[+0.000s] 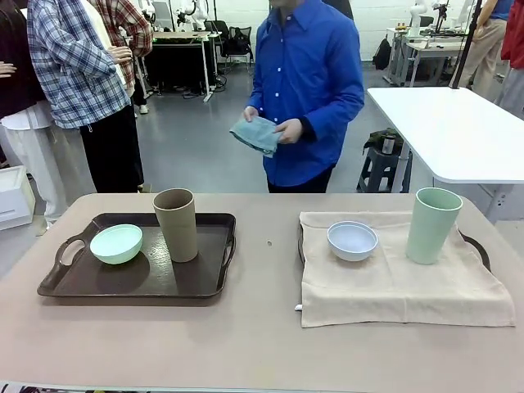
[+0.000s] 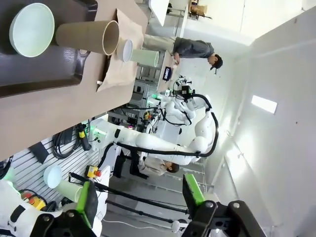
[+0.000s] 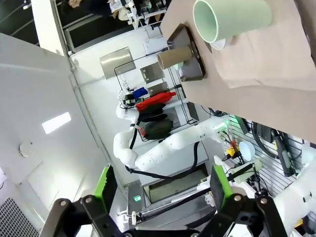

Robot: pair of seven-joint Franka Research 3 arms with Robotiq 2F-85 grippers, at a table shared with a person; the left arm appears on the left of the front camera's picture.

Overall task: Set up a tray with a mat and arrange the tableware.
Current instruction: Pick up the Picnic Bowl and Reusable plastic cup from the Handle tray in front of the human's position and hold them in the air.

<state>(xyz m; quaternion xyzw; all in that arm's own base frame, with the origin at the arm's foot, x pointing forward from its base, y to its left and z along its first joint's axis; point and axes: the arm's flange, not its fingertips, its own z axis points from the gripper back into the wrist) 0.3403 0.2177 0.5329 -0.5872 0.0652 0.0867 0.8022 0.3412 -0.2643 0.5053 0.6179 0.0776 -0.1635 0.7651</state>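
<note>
Tan cup (image 1: 176,223) beside mint bowl (image 1: 115,243) on dark tray (image 1: 123,280)

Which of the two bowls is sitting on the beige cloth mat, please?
The pale blue-white bowl, on the mat beside the pale green cup. The mint green bowl sits directly on the bare dark tray with the tan cup.

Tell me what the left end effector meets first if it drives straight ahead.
The left end effector would probably meet the robot's white right arm first, though depth is unclear.
</note>
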